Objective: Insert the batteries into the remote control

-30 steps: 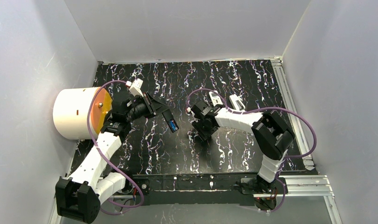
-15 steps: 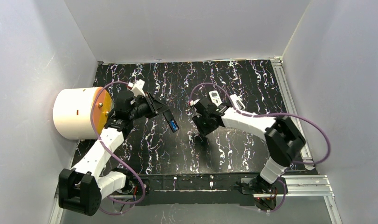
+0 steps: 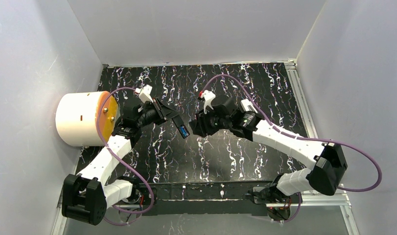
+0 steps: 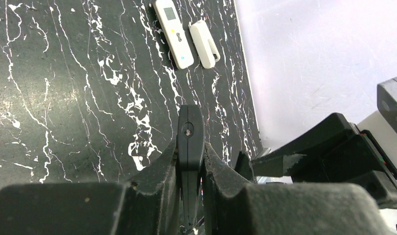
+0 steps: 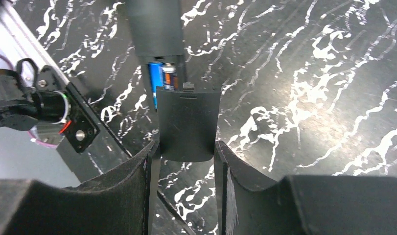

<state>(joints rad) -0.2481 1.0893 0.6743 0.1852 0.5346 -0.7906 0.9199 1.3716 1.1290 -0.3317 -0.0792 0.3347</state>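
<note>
The left arm rises from its base and bends inward over the black, white-veined table, passing just beside a smooth white drum with an orange face. The right arm folds low and reaches far across toward it, so the two wrists meet nearly nose to nose.

The left gripper is clamped on a black remote, a matte plastic slab seen edge-on between its textured black fingers and jutting forward past them. The right gripper is closed on a flat black battery cover with a rounded near end and a small latch tab at its far edge.

Just ahead of the right jaws, touching or almost touching that tab, the remote's open compartment holds a blue battery and beside it a dark battery with an orange band.

Well ahead of the left jaws, a slim white remote and a shorter white piece lie side by side.
</note>
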